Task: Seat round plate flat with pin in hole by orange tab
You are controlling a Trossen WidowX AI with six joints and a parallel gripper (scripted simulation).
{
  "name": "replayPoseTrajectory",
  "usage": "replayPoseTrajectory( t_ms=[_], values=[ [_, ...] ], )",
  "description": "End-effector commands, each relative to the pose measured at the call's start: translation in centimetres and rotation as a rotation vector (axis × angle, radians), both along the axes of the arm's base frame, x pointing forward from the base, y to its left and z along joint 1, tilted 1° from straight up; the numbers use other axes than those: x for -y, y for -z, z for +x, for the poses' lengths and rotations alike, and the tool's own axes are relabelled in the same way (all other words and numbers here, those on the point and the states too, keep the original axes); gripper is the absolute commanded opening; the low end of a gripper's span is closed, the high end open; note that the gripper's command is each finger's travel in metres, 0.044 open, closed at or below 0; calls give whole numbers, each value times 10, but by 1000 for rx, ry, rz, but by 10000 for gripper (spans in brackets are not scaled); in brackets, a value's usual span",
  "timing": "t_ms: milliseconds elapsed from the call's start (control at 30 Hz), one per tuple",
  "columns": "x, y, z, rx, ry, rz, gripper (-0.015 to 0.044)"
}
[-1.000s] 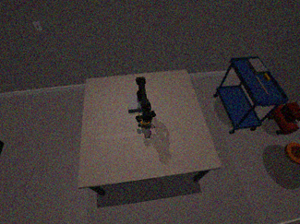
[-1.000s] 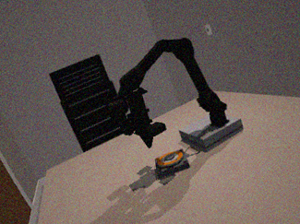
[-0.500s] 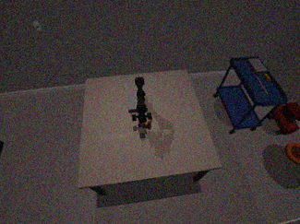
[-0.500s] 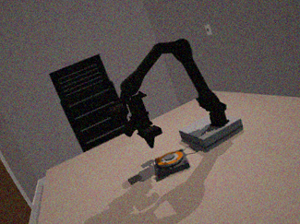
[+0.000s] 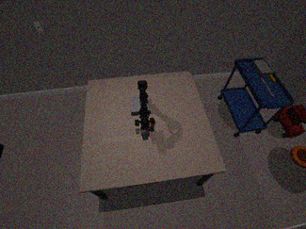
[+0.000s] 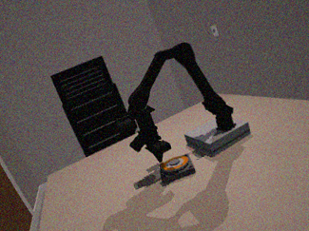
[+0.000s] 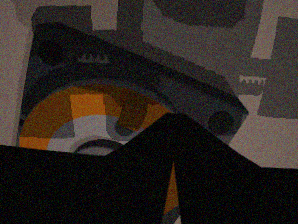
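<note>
The dark square base [image 6: 183,174] [image 7: 185,92] lies on the table. The round plate [image 6: 183,162] [image 7: 47,114], with an orange ring and a pale middle, sits on it around the post. In the wrist view an orange patch [image 7: 134,114] reaches inward from the ring to a dark round spot [image 7: 123,131]; I cannot tell whether the pin is in it. Whether the plate is flat or slightly tilted is too blurred to tell. My gripper [image 6: 160,159] [image 7: 175,123] is shut and empty, pointing down at the plate's edge. Its fingers hide the plate's near part; contact is unclear.
The arm's grey mounting block [image 6: 220,140] stands on the table [image 5: 117,166] behind the base. The arm's shadow falls across the table and base. A blue cart [image 5: 243,108], a red object [image 5: 293,121] and an orange ring [image 5: 303,157] are off the table.
</note>
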State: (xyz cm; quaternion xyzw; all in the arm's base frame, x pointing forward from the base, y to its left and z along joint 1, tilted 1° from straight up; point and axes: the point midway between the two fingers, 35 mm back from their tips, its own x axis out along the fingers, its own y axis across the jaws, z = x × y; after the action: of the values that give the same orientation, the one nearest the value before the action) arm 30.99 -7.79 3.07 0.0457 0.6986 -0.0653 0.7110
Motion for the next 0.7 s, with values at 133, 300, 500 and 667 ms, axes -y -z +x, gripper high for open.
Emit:
replayPoseTrajectory(
  t_ms=[133, 300, 500, 667],
  values=[
    [-7, 5, 1, -6, 6, 8, 0],
    [-11, 5, 8, -6, 6, 8, 0],
    [-17, 6, 11, -5, 6, 9, 0],
    [-20, 6, 12, -5, 6, 9, 0]
  ],
)
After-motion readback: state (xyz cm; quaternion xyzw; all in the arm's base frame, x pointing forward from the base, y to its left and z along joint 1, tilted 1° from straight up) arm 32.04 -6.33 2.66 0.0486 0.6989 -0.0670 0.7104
